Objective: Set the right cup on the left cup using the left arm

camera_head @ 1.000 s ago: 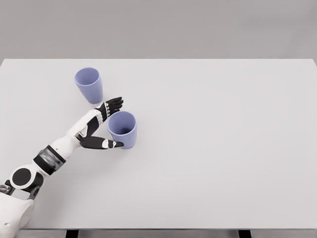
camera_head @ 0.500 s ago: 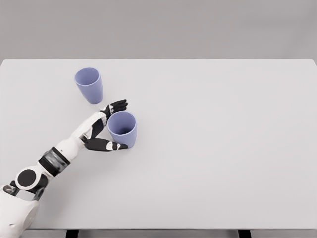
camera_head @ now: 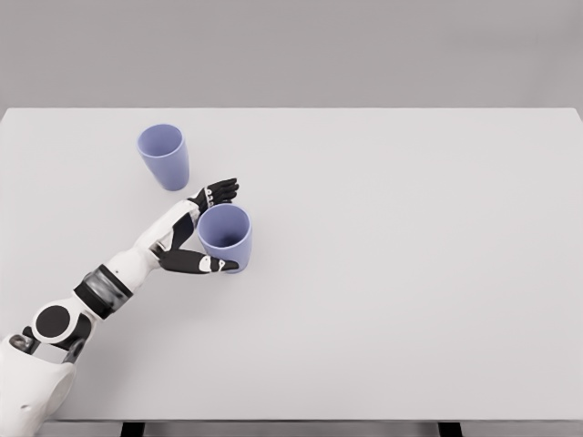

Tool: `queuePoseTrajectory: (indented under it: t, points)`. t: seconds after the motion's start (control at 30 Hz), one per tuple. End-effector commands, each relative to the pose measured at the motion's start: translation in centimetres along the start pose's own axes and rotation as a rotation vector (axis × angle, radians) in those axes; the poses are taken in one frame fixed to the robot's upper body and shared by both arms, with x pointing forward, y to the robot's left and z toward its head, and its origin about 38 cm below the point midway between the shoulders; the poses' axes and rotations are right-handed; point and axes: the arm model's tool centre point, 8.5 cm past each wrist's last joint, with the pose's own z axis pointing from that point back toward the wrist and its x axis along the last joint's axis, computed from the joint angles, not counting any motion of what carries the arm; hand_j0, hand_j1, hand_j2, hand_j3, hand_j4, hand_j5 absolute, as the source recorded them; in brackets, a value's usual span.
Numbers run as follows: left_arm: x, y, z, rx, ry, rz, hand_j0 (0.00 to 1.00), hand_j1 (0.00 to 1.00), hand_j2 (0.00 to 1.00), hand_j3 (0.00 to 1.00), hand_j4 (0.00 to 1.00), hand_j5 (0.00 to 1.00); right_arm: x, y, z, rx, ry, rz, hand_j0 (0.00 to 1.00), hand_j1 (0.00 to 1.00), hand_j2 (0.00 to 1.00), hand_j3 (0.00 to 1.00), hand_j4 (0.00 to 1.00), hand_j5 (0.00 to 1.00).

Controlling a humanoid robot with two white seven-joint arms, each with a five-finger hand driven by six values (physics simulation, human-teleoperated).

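Two lavender cups stand upright on the white table (camera_head: 410,273). The left cup (camera_head: 164,157) is at the back left. The right cup (camera_head: 226,238) stands nearer, a little to its right. My left hand (camera_head: 230,226) reaches in from the lower left and straddles the right cup. Its black fingers (camera_head: 217,192) lie along the cup's far side and the thumb (camera_head: 202,264) along its near side by the base. The hand is open and the cup rests on the table. No right arm shows.
The table's front edge runs along the bottom of the view and its back edge lies just behind the left cup. My left forearm (camera_head: 137,259) crosses the table diagonally below the left cup.
My left hand has slid a little forward and to the right, so fingers and thumb reach further around the right cup. Neither cup has moved.
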Motion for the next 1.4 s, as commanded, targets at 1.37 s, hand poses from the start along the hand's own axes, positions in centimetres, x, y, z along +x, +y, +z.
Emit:
queuePoseTrajectory:
  t: [1.37]
  points:
    - [4.0, 1.7, -1.9, -0.008, 0.089, 0.017, 0.69, 0.69, 0.69, 0.69, 0.69, 0.69, 0.0, 0.0, 0.0, 0.0, 0.0, 0.0, 1.0, 1.0, 1.0, 1.0, 1.0, 1.0]
